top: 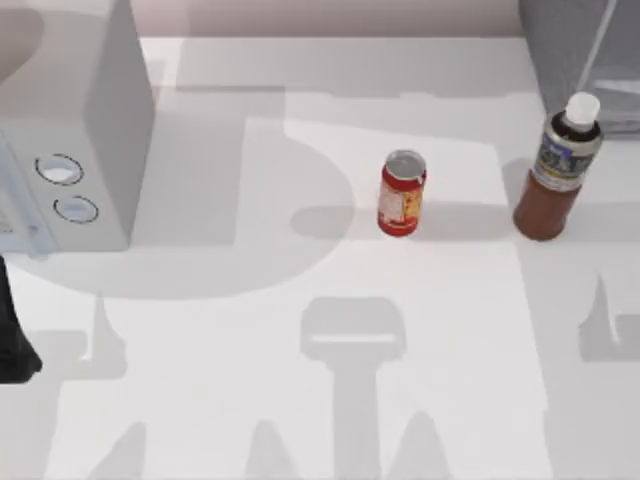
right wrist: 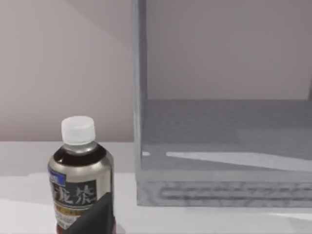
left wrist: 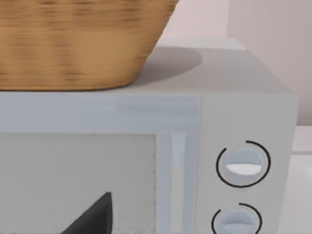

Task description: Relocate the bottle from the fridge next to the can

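1 bottle (top: 558, 165) upright, cap up, outside fridge (top: 580, 50), apart from upright can (top: 402, 193), hand states indiscernible

Left arm (top: 12, 335): matte black, angular tapered segment. Wrist views: dark grey wedge-shaped end effector fingertips (left wrist: 92, 218), plain, unmarked.

open table (top: 300, 350) front | can (top: 402, 192), bottle (top: 558, 168) apart | fridge (top: 580, 50) behind bottle
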`<state>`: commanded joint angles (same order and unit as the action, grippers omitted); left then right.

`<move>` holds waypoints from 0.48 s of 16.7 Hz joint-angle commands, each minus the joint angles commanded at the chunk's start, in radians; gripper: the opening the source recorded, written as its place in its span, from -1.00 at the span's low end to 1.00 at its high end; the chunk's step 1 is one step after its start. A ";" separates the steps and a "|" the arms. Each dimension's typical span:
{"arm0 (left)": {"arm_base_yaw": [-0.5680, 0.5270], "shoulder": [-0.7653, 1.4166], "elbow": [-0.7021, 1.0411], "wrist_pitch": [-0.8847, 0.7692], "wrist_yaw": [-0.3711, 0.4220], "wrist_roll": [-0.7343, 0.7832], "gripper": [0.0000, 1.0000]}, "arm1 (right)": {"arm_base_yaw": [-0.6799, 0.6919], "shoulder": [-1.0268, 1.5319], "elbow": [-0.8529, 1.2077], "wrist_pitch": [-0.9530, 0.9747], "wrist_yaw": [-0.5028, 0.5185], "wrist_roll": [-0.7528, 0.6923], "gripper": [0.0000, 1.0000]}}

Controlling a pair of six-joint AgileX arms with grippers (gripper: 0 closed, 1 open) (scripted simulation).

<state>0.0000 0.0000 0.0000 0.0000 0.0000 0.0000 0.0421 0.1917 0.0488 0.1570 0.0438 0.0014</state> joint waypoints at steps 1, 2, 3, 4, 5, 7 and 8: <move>0.000 0.000 0.000 0.000 0.000 0.000 1.00 | -0.012 -0.058 -0.015 -0.046 -0.013 0.000 1.00; 0.000 0.000 0.000 0.000 0.000 0.000 1.00 | -0.022 -0.106 -0.027 -0.085 -0.024 -0.001 1.00; 0.000 0.000 0.000 0.000 0.000 0.000 1.00 | -0.031 -0.143 -0.037 -0.116 -0.032 -0.001 1.00; 0.000 0.000 0.000 0.000 0.000 0.000 1.00 | -0.037 -0.170 -0.043 -0.139 -0.039 -0.001 1.00; 0.000 0.000 0.000 0.000 0.000 0.000 1.00 | -0.041 -0.186 -0.047 -0.152 -0.042 -0.001 1.00; 0.000 0.000 0.000 0.000 0.000 0.000 1.00 | -0.042 -0.192 -0.049 -0.157 -0.044 -0.001 1.00; 0.000 0.000 0.000 0.000 0.000 0.000 1.00 | -0.042 -0.192 -0.049 -0.157 -0.044 -0.001 1.00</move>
<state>0.0000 0.0000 0.0000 0.0000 0.0000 0.0000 0.0000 0.0000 0.0000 0.0000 0.0000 0.0000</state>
